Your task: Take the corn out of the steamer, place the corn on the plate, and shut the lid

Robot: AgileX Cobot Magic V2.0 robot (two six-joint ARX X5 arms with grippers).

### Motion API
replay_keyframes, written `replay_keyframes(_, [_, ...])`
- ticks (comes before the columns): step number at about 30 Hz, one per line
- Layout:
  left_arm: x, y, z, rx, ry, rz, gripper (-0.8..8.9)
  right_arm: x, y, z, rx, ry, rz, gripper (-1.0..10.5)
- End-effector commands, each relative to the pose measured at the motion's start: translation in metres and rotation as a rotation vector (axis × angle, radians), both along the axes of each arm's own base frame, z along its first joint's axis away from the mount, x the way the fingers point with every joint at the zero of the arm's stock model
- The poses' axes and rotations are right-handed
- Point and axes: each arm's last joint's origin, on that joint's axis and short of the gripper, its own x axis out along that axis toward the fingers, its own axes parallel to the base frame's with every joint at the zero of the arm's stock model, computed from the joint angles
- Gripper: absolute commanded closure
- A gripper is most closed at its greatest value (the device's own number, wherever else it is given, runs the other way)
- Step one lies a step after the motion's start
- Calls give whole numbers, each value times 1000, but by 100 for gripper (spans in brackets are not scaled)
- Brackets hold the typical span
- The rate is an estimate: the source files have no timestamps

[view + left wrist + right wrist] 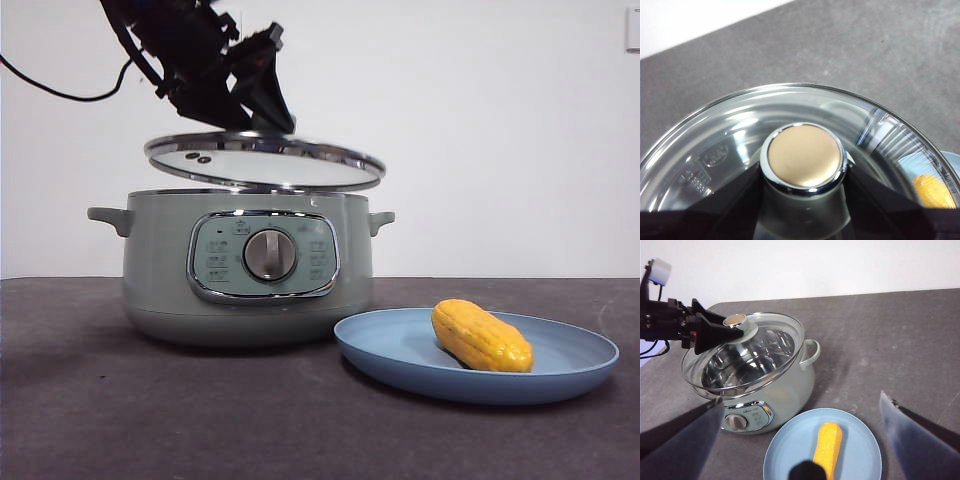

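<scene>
The pale green steamer (250, 290) (785, 390) stands left of centre. Its glass lid (265, 160) (765, 350) hangs tilted just above the rim, not seated. My left gripper (258, 112) (804, 175) (722, 331) is shut on the lid's knob (804, 157), one black jaw on each side. The yellow corn (480, 337) (827, 442) (932, 190) lies on the light-blue plate (400, 350) (860, 450) to the right of the steamer. My right gripper (801, 399) hovers open above the plate, jaws wide apart, holding nothing; the front view does not show it.
A dark grey table (100, 400) carries everything, with a white wall behind. A black cable (60, 95) trails from the left arm at the upper left. The steamer's side handles (110, 217) stick out past its body.
</scene>
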Motion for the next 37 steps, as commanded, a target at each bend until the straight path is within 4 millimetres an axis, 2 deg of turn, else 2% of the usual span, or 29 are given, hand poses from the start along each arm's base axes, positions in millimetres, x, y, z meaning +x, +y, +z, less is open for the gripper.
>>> replay_keyframes(1, [2, 3, 5, -16, -56, -1, 821, 0, 0, 1, -3, -12, -2, 379])
replay_keyframes(9, [3, 16, -18, -1, -13, 27, 821, 0, 0, 1, -2, -13, -1, 380])
replay_keyframes(22, [4, 18, -19, 2, -8, 35, 822, 0, 0, 1, -2, -12, 0, 380])
replay_keyframes(30, [5, 17, -41, 53, 118, 34, 804, 0, 0, 1, -4, -8, 1, 380])
replay_keyframes(31, [5, 17, -43, 57, 128, 35, 777, 0, 0, 1, -5, -6, 1, 380])
replay_keyframes(35, [6, 17, -42, 54, 122, 34, 457, -1, 0, -1, -14, 12, 3, 380])
replay_keyframes(37, [5, 17, -42, 52, 126, 36, 357, -1, 0, -2, -17, 19, 4, 380])
